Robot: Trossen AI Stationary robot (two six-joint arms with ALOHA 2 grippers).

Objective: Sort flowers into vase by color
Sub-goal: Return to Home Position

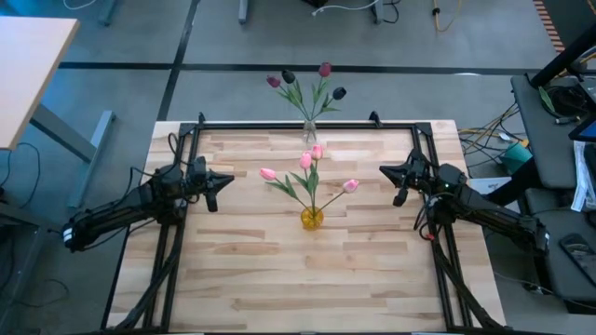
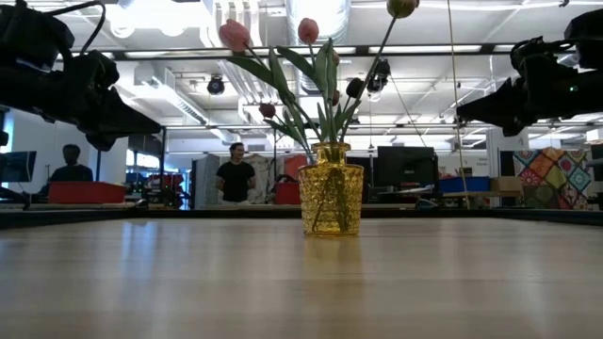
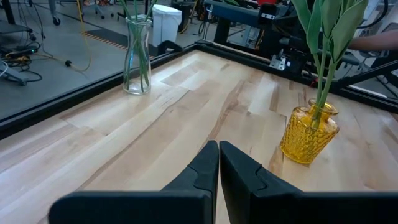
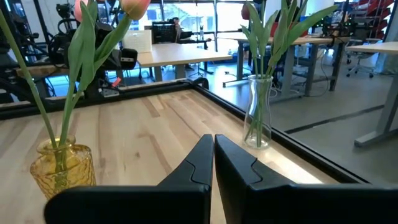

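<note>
Several pink tulips (image 1: 305, 160) stand with their stems in a yellow glass vase (image 1: 312, 219) at the table's middle (image 2: 331, 201). Several dark maroon tulips (image 1: 288, 77) stand in a clear glass vase (image 1: 309, 135) at the far edge (image 3: 137, 59) (image 4: 257, 118). My left gripper (image 1: 230, 180) hovers shut above the table, left of the yellow vase (image 3: 309, 134). My right gripper (image 1: 384, 170) hovers shut to its right (image 4: 213, 140). Neither touches anything.
A black frame (image 1: 307, 124) runs along the table's far edge and sides. Bare wood lies in front of the yellow vase (image 2: 301, 282). A person (image 2: 235, 175) stands in the room beyond. Desks and cables surround the table.
</note>
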